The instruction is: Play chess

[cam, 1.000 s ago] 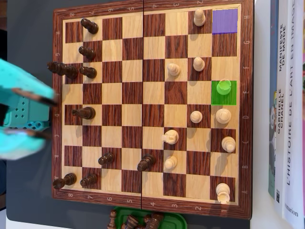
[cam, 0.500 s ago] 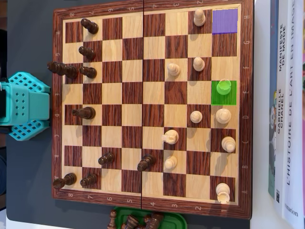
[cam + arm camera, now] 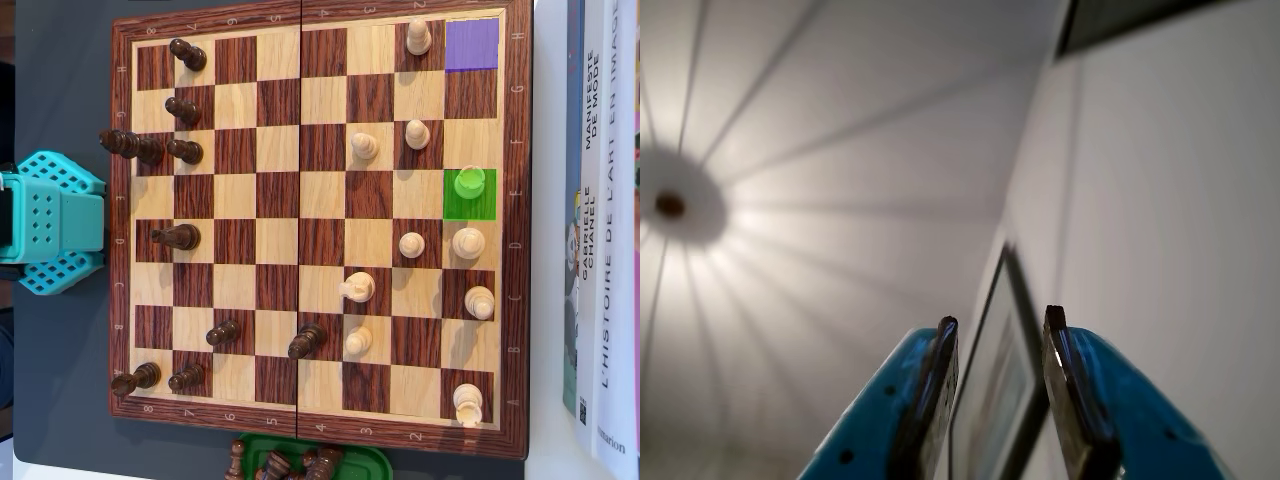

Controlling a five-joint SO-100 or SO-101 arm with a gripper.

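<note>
Arm parked off the chessboard [image 3: 120, 210], gripper aimed at the ceiling.

The gripper [image 3: 1000, 325] holds nothing, its jaws a narrow gap apart, likely kept clear so the overhead view sees every square. A pale piece [image 3: 470, 182] stands on the green-marked square at 3 o'clock; the purple square [image 3: 471, 44] at 1 o'clock probably marks its destination.

- In the overhead view, the board [image 3: 320, 230] fills the frame's centre.
- The arm [image 3: 50, 222] sits at the left edge, beside the board.
- Books [image 3: 603, 230] line the right edge.
- A tray [image 3: 372, 461] of captured pieces lies at bottom centre, below the board.
</note>
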